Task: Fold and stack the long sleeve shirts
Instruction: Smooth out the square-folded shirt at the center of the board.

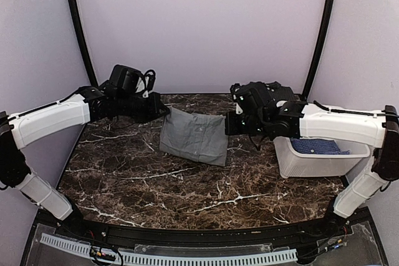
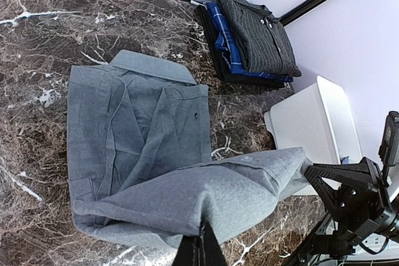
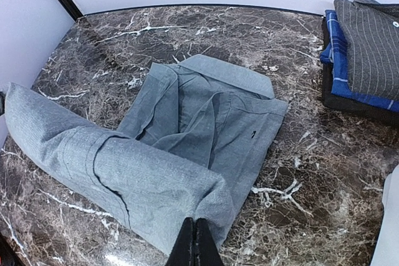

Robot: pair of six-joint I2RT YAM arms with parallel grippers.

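A grey long sleeve shirt [image 1: 193, 135] lies on the marble table with its collar toward the back. Its near hem is lifted and stretched between my two grippers. My left gripper [image 1: 165, 109] is shut on the hem's left corner, and my right gripper [image 1: 227, 123] is shut on its right corner. In the left wrist view the raised fold [image 2: 212, 194] hangs above the flat shirt body [image 2: 137, 123], pinched at the left gripper [image 2: 202, 238]. The right wrist view shows the same shirt [image 3: 212, 116] pinched at the right gripper [image 3: 194, 235]. A blue dotted shirt [image 1: 319, 146] lies in the tub.
A white plastic tub [image 1: 312, 165] stands at the right of the table, under my right arm. A stack of folded shirts [image 2: 249, 35], dark striped on top of blue and black, sits at the back right corner [image 3: 361, 48]. Walls close in the table's sides and back.
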